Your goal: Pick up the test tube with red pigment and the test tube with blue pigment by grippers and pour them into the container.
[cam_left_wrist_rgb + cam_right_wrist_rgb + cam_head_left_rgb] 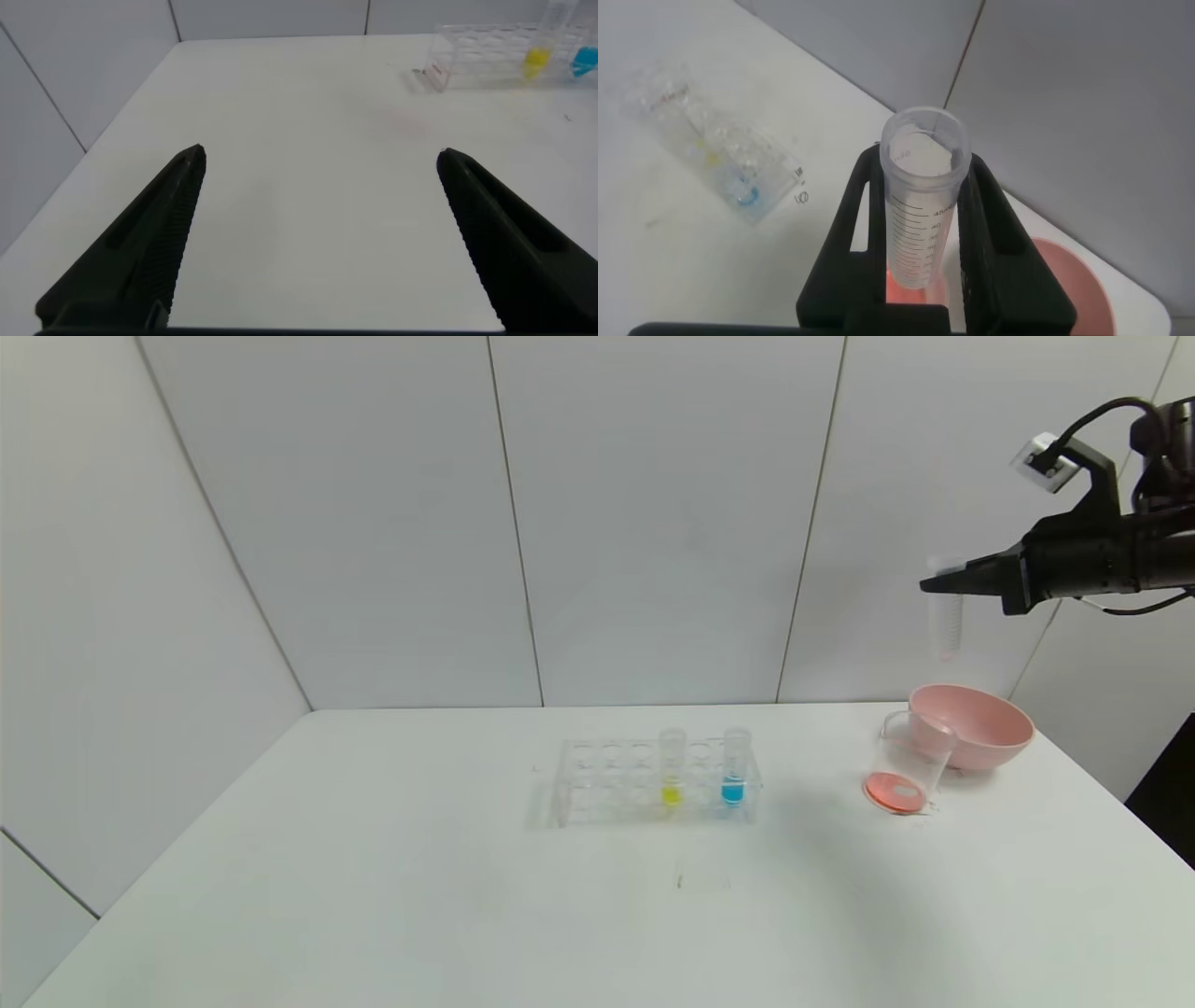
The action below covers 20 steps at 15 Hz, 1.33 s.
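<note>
My right gripper (934,584) hangs high at the far right, shut on the upper end of the test tube with red pigment (948,621). The tube hangs upright above the pink bowl and shows only a faint pink tinge at its tip. In the right wrist view the graduated tube (920,205) is pinched between the black fingers (850,224). The container (920,747) stands in front of the bowl with orange-red liquid at its base. The test tube with blue pigment (735,770) stands in the clear rack (607,782). My left gripper (320,154) is open over bare table, out of the head view.
A pink bowl (976,723) sits just behind the container near the table's right edge. A tube with yellow liquid (671,767) stands in the rack left of the blue one. The white table (373,896) ends at grey wall panels.
</note>
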{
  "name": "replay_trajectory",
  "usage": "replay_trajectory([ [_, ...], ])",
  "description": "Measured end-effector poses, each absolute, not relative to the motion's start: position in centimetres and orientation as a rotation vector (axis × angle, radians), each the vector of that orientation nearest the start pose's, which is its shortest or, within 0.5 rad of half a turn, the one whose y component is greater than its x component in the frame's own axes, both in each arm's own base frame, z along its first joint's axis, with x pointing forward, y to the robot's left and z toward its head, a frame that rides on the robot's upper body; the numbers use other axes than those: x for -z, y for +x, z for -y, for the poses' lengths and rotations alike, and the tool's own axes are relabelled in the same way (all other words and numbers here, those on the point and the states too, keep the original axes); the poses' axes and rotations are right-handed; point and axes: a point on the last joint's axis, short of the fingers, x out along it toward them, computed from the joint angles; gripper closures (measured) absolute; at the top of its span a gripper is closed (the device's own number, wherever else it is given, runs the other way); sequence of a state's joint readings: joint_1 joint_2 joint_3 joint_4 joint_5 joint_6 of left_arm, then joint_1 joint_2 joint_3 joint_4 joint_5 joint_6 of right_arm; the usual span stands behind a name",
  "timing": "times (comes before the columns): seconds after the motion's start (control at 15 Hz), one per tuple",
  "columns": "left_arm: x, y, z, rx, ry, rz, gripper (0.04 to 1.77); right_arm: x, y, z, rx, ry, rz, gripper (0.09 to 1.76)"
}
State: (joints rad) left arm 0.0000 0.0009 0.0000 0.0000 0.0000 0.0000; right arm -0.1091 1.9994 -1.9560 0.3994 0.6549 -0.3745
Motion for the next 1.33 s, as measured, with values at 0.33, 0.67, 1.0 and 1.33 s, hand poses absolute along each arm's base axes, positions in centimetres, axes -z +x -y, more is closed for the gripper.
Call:
replay_trajectory([
  [0.33, -7.5, -2.3, 0.0, 0.0, 0.0, -0.001, 0.05, -29.2, 38.0, 8.1, -0.43, -0.027, -0.244, 1.34],
  [0.67, -7.5, -2.3, 0.0, 0.0, 0.0, -0.001, 0.05, -25.9, 37.2, 11.4, -0.265, 0.055, -0.177, 1.34],
  [1.0, -7.5, -2.3, 0.0, 0.0, 0.0, -0.001, 0.05, -21.8, 38.6, 12.3, -0.035, 0.04, -0.132, 1.34],
  [1.33, -7.5, -2.3, 0.0, 0.0, 0.0, -0.001, 0.05, -17.7, 40.8, 13.1, -0.018, 0.048, -0.154, 1.34],
])
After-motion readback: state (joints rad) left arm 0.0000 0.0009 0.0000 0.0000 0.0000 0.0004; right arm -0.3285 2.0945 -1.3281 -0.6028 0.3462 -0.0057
